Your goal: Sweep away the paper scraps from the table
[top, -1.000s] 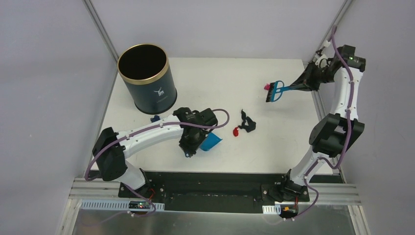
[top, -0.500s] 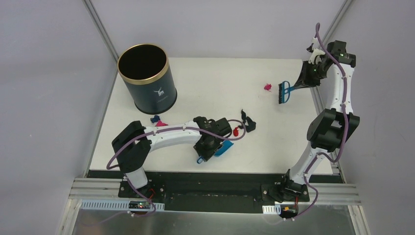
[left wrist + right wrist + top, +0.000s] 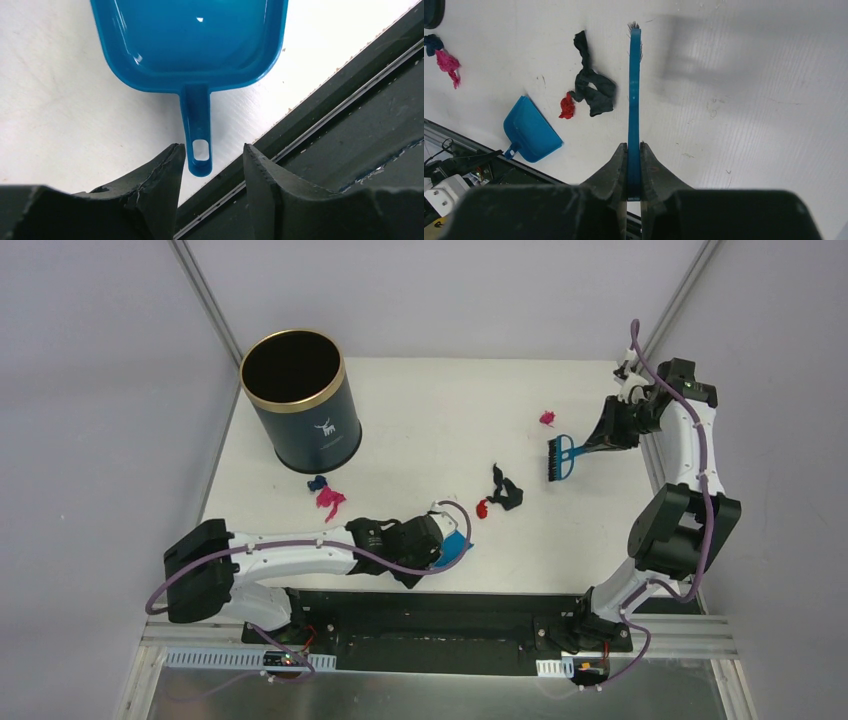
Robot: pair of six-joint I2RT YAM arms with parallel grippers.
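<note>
Paper scraps lie on the white table [image 3: 430, 410]: a pink one [image 3: 547, 418] far right, a black one [image 3: 505, 490] and a red one [image 3: 482, 508] mid-table, a magenta one [image 3: 328, 500] and a dark blue one [image 3: 317, 482] near the bin. My left gripper [image 3: 212, 152] is open by the front edge. The tip of the blue dustpan's [image 3: 192, 40] handle [image 3: 200, 145] sits between its jaws, ungripped. My right gripper [image 3: 634, 147] is shut on the blue brush [image 3: 634, 75], bristles [image 3: 550, 456] just right of the black scrap [image 3: 594, 90] and red scrap [image 3: 567, 106].
A dark navy gold-rimmed bin [image 3: 300, 400] stands at the far left corner. The black rail [image 3: 400, 600] runs along the front edge right beside the dustpan [image 3: 455, 548]. Grey walls and metal posts close in both sides.
My left arm lowered and let go of the dustpan, which now lies by the rail. My right arm drew the brush nearer, away from the pink scrap.
</note>
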